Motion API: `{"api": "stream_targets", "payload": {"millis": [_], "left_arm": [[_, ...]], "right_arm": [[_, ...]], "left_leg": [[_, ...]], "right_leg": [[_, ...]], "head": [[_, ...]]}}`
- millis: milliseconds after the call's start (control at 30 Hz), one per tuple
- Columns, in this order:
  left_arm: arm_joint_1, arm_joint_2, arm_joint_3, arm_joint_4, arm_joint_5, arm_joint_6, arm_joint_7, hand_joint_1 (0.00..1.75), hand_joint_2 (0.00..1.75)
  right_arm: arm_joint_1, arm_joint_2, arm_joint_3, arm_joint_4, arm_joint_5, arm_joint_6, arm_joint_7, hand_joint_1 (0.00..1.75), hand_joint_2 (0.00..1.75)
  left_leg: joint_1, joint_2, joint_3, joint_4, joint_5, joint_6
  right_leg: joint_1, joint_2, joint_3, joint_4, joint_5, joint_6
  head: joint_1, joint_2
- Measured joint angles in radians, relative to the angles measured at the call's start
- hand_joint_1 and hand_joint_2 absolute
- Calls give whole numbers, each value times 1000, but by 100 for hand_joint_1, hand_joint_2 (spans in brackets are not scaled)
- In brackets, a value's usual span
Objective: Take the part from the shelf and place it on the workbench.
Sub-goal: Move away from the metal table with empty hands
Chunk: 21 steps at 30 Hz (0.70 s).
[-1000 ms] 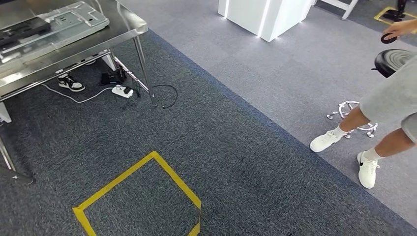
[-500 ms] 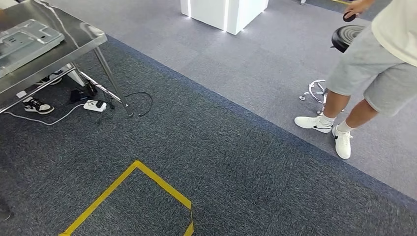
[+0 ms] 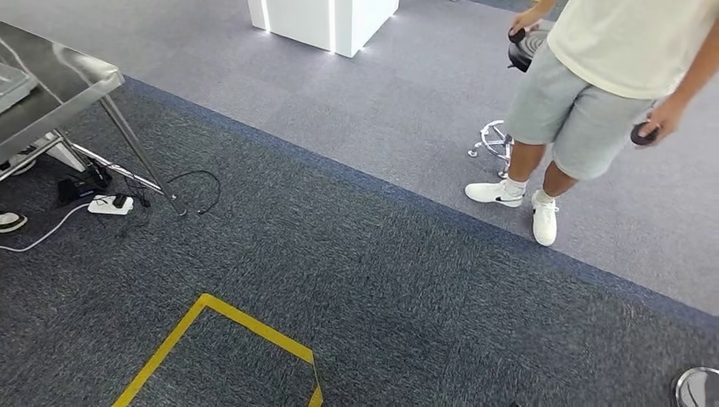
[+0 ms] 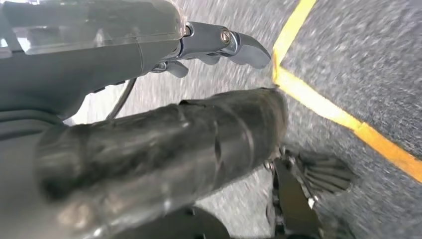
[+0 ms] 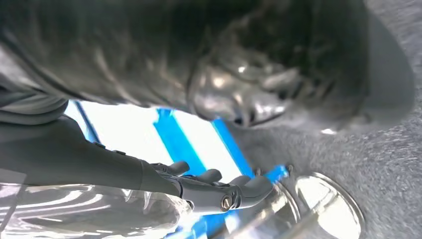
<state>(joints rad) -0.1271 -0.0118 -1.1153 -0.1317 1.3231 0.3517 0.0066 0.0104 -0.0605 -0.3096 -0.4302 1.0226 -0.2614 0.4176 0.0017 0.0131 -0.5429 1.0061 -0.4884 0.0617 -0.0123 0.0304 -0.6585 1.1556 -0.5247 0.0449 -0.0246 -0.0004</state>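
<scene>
The steel workbench (image 3: pixel 59 80) shows just its corner and one leg at the far left of the head view. My left hand (image 4: pixel 219 47) hangs above the carpet beside yellow floor tape (image 4: pixel 318 102); its fingers are stretched out and hold nothing. My right hand (image 5: pixel 214 186) also hangs with fingers extended and nothing in them, near blue bars (image 5: pixel 171 132) and a shiny round foot (image 5: pixel 326 199). I see the edge of a grey metal part on the workbench.
A person in grey shorts (image 3: pixel 576 110) stands at the right on the lighter carpet, a dark object in each hand, next to a stool (image 3: pixel 526 47). Cables and a power strip (image 3: pixel 110 203) lie under the workbench. A white lit pedestal (image 3: pixel 326 21) stands at the back.
The whole picture has shifted: my view has swung to the right, so the workbench has slid off to the left edge. The person shows more fully.
</scene>
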Motion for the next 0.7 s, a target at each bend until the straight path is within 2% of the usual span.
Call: {"api": "stream_targets", "payload": {"millis": [33, 67, 100, 133, 167, 233, 267, 300, 367, 400, 433, 500, 533, 567, 600, 633, 667, 700], "left_arm": [[0, 5, -11, 0, -14, -9, -4, 0, 0], [0, 9, -21, 0, -25, -16, -12, 0, 0], [-1, 12, -31, 0, -34, -20, -23, 0, 0], [-3, 13, -40, 0, -42, -23, -39, 0, 0], [-6, 15, -48, 0, -49, -25, -56, 0, 0], [-10, 17, -66, 0, -58, -31, -95, 0, 0], [-12, 19, -74, 0, -61, -35, -118, 0, 0], [-15, 21, -81, 0, -64, -39, -141, 0, 0], [-22, 26, -94, 0, -66, -43, -174, 0, 0], [-26, 28, -99, 0, -66, -44, -181, 0, 0], [-29, 31, -104, 0, -67, -45, -184, 0, 0], [-29, 38, -116, 0, -71, -46, -175, 0, 0], [-27, 41, -123, 0, -77, -48, -163, 0, 0], [-26, 43, -132, 1, -86, -49, -145, 0, 0], [-25, 46, -141, 1, -99, -50, -124, 0, 0], [-25, 48, -150, 1, -115, -52, -101, 0, 0], [-25, 50, -160, 1, -132, -55, -79, 0, 0], [-26, 52, -172, 1, -147, -58, -60, 0, 0]], "right_arm": [[-9, 8, -22, 12, -8, -17, -27, 0, 0], [-16, 16, -43, 24, -15, -27, -52, 0, 0], [-20, 23, -62, 35, -20, -33, -74, 0, 0], [-23, 29, -82, 47, -24, -34, -94, 0, 0], [-25, 34, -101, 58, -23, -33, -111, 0, 0], [-34, 42, -135, 78, -12, -30, -144, 0, 0], [-39, 48, -148, 87, -3, -31, -160, 0, 0], [-44, 53, -158, 95, 4, -34, -177, 0, 0], [-49, 62, -176, 110, 10, -41, -203, 0, 0], [-49, 66, -185, 116, 11, -46, -211, 0, 0], [-50, 71, -194, 121, 12, -50, -217, 0, 0], [-56, 80, -211, 130, 15, -66, -230, 0, 0], [-60, 84, -220, 133, 17, -76, -232, 0, 0], [-63, 89, -229, 136, 19, -86, -226, 0, 0], [-65, 93, -239, 139, 20, -96, -210, 0, 0], [-65, 96, -250, 142, 22, -105, -186, 0, 0], [-65, 98, -261, 144, 26, -111, -156, 0, 0], [-65, 100, -271, 145, 32, -117, -127, 0, 0]], "left_leg": [[-2, 14, -2, 0, 0, 1], [-4, 28, -3, 0, 0, 2], [-6, 40, -3, 1, -1, 3], [-7, 52, -3, 1, -2, 2], [-8, 62, -2, 2, -3, 1], [-12, 82, 2, 5, -8, -6], [-14, 91, 3, 6, -11, -10], [-17, 102, 5, 7, -13, -15], [-18, 119, 9, 7, -17, -24], [-16, 108, 8, 14, -24, -30], [-14, 85, 1, 35, -41, -36], [-7, 22, -44, 138, -101, -47], [-5, 5, -77, 206, -132, -50], [-3, -2, -105, 262, -151, -52], [-1, -4, -119, 287, -150, -53], [-1, -6, -117, 275, -129, -53], [0, -12, -96, 227, -93, -52], [2, -29, -66, 157, -55, -50]], "right_leg": [[-1, -14, -31, 65, -30, 2], [-2, -21, -53, 112, -45, 3], [-2, -24, -58, 128, -42, 3], [-3, -29, -42, 103, -21, 2], [-2, -39, -9, 46, 12, 0], [6, -85, 62, -87, 61, -9], [11, -100, 80, -125, 71, -15], [16, -106, 85, -141, 72, -20], [16, -82, 83, -143, 76, -28], [12, -71, 84, -146, 78, -32], [8, -60, 84, -148, 81, -38], [3, -36, 82, -151, 86, -49], [3, -22, 79, -151, 87, -52], [3, -7, 77, -150, 89, -53], [3, 9, 75, -148, 89, -53], [3, 26, 75, -146, 89, -53], [2, 41, 75, -144, 89, -51], [1, 55, 74, -141, 89, -49]], "head": [[1, 0], [2, 0], [1, 0], [2, 0], [2, 0], [2, 0], [1, 0], [1, 0], [0, 0], [0, 0], [-2, 0], [-5, 0], [-6, 0], [-5, 0], [-5, 0], [-5, 0], [-5, 0], [-6, 0]]}}
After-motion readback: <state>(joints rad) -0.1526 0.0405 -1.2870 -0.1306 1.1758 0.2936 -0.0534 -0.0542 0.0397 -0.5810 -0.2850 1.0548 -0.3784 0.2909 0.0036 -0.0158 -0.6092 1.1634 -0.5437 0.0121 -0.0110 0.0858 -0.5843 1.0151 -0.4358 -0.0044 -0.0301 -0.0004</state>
